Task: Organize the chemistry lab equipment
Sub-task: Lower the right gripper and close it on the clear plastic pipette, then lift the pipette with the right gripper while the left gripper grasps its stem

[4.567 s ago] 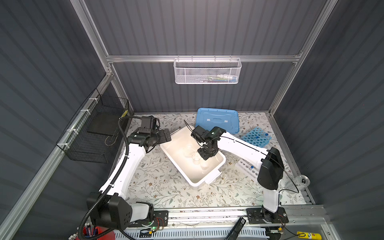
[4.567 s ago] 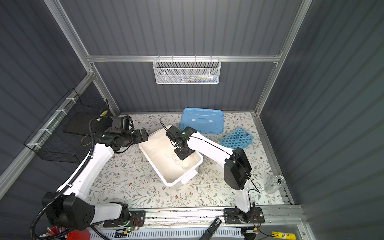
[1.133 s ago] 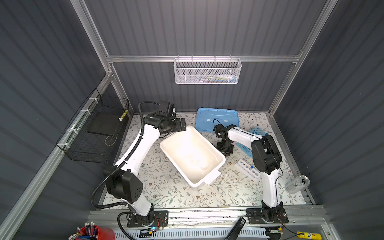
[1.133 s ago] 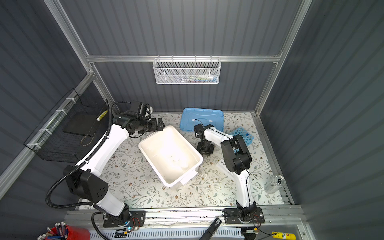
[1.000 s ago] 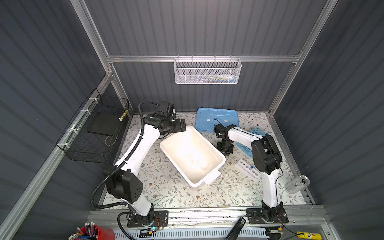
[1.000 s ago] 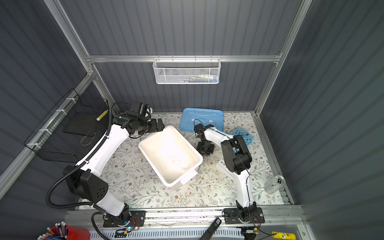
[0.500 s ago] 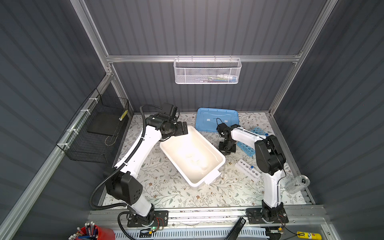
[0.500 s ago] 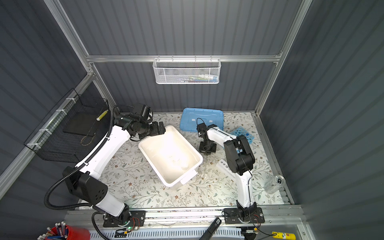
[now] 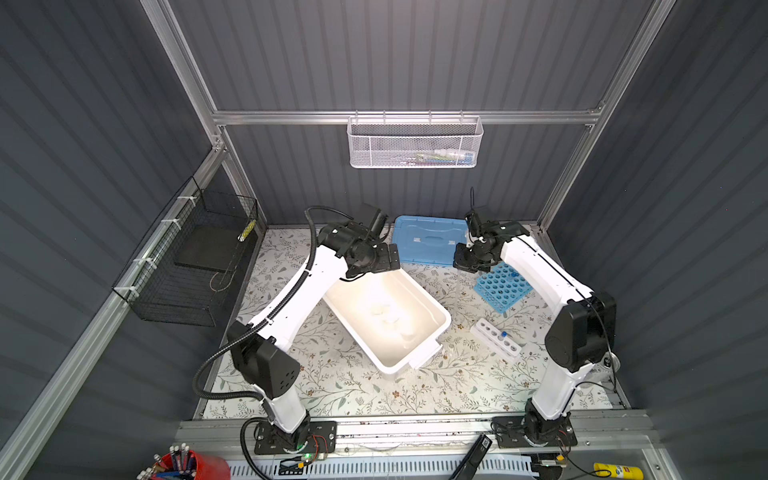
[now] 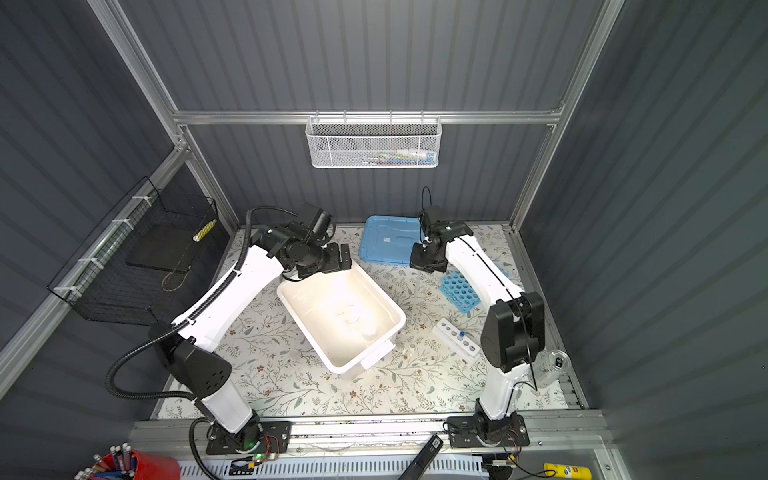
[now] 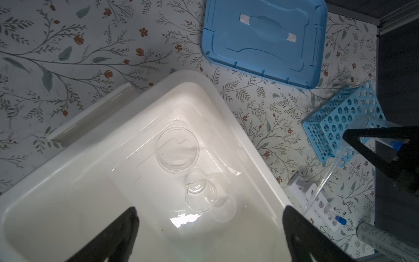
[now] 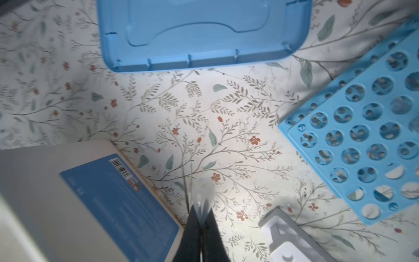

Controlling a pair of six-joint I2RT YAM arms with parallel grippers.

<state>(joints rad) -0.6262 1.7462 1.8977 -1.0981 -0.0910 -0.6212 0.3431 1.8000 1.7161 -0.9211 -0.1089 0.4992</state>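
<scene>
Left arm [image 9: 291, 299] over bin [image 9: 419, 295], jaws wide; right arm [image 9: 536, 266] outstretched, jaws tight around hanging tube [image 11: 322, 183].

Nothing legible: the blue label [image 12: 118, 204] on the white bin [image 12: 29, 181] shows only a blurred barcode.

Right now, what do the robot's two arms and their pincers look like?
Both are built of white shells with black joints. The left arm has a ribbed black hose running along it; the right arm shows only thin black wires. The left pincer and right pincer are black, with flat fingers tapering to narrow tips.
</scene>
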